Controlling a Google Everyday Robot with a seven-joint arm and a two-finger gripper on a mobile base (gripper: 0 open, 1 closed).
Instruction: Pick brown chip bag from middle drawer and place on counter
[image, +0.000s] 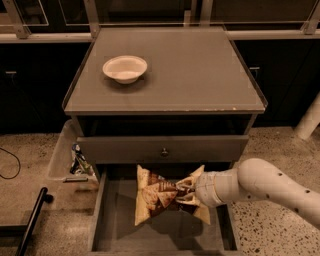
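The brown chip bag (155, 195), dark brown and cream with pictured chips, hangs lifted above the floor of the open middle drawer (115, 231), its top near the drawer front above. My gripper (186, 192) comes in from the right on a white arm and is shut on the bag's right side. The grey counter (200, 70) is the cabinet top above, with pale chips along its front rim.
A white bowl (125, 68) sits on the counter's left part. A grey drawer front with a small knob (164, 151) is just above the bag. A clear bin (67, 157) holding a blue-green wrapper (80, 160) hangs at the cabinet's left. A black bar (32, 220) lies on the floor.
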